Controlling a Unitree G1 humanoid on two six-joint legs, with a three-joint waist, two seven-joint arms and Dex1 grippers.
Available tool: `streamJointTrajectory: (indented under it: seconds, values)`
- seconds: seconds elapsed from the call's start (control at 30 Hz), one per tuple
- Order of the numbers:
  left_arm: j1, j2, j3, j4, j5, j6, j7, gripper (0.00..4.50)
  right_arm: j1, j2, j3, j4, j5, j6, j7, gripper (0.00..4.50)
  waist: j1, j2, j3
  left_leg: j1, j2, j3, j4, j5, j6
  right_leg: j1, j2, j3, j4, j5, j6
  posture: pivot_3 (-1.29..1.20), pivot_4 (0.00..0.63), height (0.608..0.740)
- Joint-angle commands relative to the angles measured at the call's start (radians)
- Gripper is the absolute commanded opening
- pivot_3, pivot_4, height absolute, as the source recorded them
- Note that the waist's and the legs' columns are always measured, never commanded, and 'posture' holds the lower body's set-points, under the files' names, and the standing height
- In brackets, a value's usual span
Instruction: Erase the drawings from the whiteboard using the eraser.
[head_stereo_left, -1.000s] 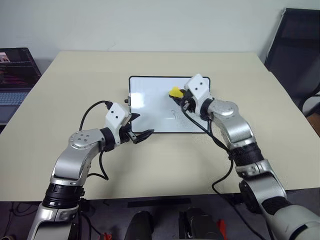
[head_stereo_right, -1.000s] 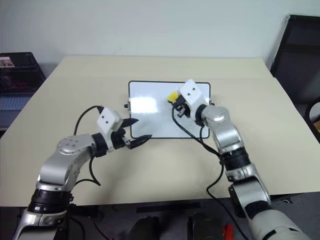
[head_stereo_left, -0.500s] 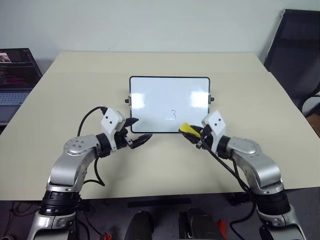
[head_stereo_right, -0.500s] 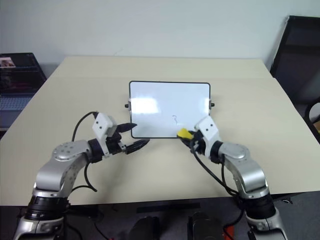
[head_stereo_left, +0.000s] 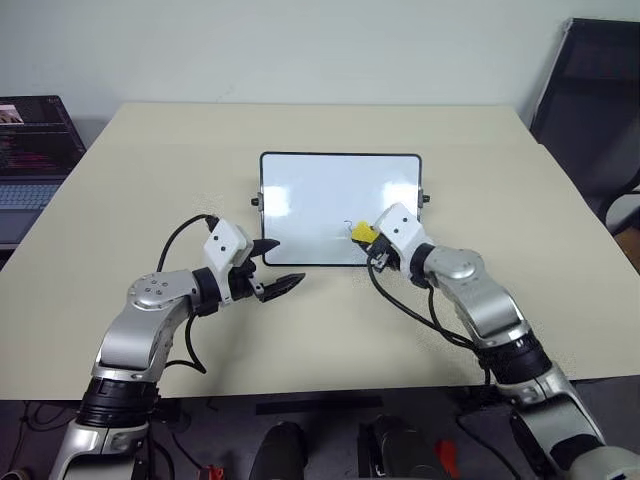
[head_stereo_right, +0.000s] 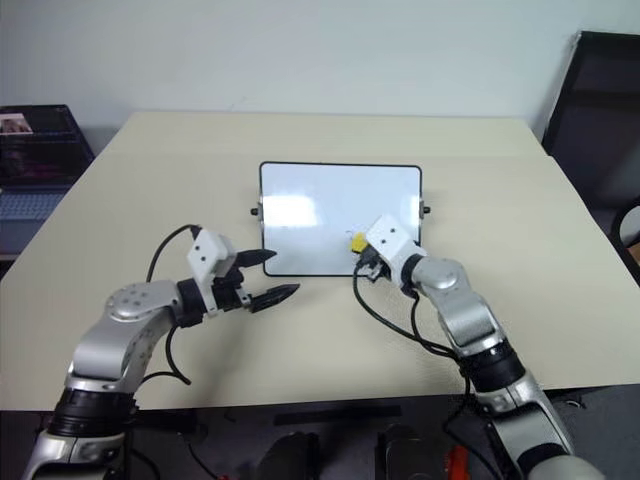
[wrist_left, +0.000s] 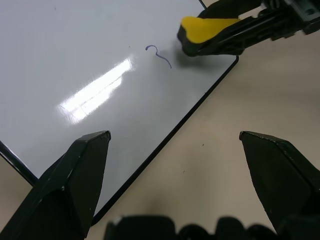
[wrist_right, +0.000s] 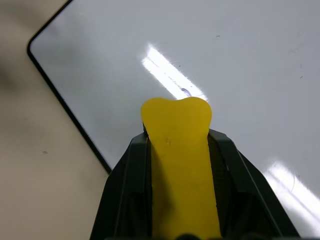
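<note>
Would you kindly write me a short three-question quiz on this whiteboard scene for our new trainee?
1. True or false: the right claw holds the eraser.
2. The left claw is: A) open, empty; B) shut on a marker; C) gripping the board's frame.
3. What remains on the whiteboard near the eraser?

Key: 1. True. 2. A. 3. One small curved mark, close beside the eraser, near the board's front edge.
</note>
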Motion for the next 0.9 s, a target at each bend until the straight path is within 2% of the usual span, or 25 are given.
streamJointTrajectory:
  seconds: [0.03,0.23,0.5,0.73,0.9]
  values:
    - [-0.013,0.007,-0.002,-0.03,-0.004,-0.014,-0.005,4.5,-0.11,0.027,0.005,0.129,-0.053,-0.113,-0.038,1.12,-0.002,0.0,0.0,0.0,0.0,0.0,0.0,0.0,0.0,0.0,0.0,0.0,0.0,0.0,0.0,0.0,0.15,0.74]
    - [-0.001,0.004,-0.004,-0.037,-0.001,-0.017,0.0,4.5,-0.199,0.062,0.01,0.294,-0.092,-0.196,-0.048,1.12,-0.002,0.0,0.0,0.0,0.0,0.0,0.0,0.0,0.0,0.0,0.0,-0.001,0.0,0.0,0.0,0.0,0.15,0.74]
    - [0.031,-0.003,-0.002,-0.046,-0.002,-0.03,0.006,4.5,-0.125,0.011,0.09,0.265,-0.136,-0.159,0.105,1.12,-0.002,0.0,0.0,0.001,0.0,-0.001,0.0,0.0,0.0,0.001,0.0,-0.001,0.001,0.0,0.0,0.0,0.15,0.74]
    - [0.024,-0.009,-0.01,-0.039,-0.002,-0.034,0.003,4.5,-0.174,0.025,0.024,0.312,-0.157,-0.207,-0.016,1.12,-0.002,0.0,0.0,0.002,0.0,-0.001,0.002,0.001,0.001,0.002,0.0,0.0,0.002,0.0,0.0,0.0,0.15,0.74]
    - [0.014,-0.012,-0.017,-0.044,-0.003,-0.026,0.005,4.5,-0.154,0.011,0.044,0.311,-0.162,-0.188,0.03,1.12,-0.001,0.0,0.0,0.002,0.0,-0.001,0.002,0.001,0.001,0.002,0.0,0.0,0.002,0.001,0.0,0.0,0.15,0.74]
